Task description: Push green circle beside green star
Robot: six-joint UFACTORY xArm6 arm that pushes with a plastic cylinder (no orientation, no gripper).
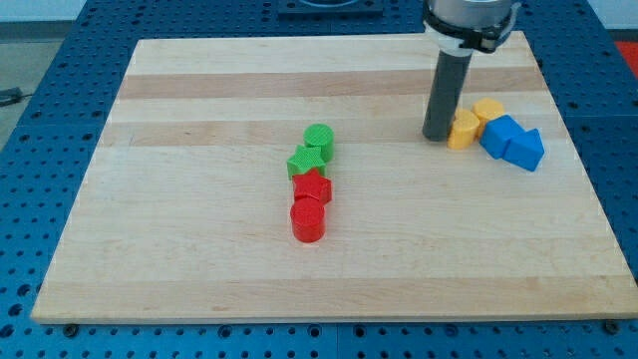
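green blocks [313,151]: 2 | red blocks [310,203]: 2 | yellow blocks [475,122]: 2 | blue blocks [512,143]: 2

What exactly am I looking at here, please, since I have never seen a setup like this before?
This is one camera's view of a wooden board where a robot arm works. The arm has no hand, only a dark rod; my tip slides along the board and pushes blocks. Nothing is held. The tip is beside two yellow blocks and two blue blocks at the view's right. In the middle, a green circle touches a green star, with a red star and a red cylinder below them.
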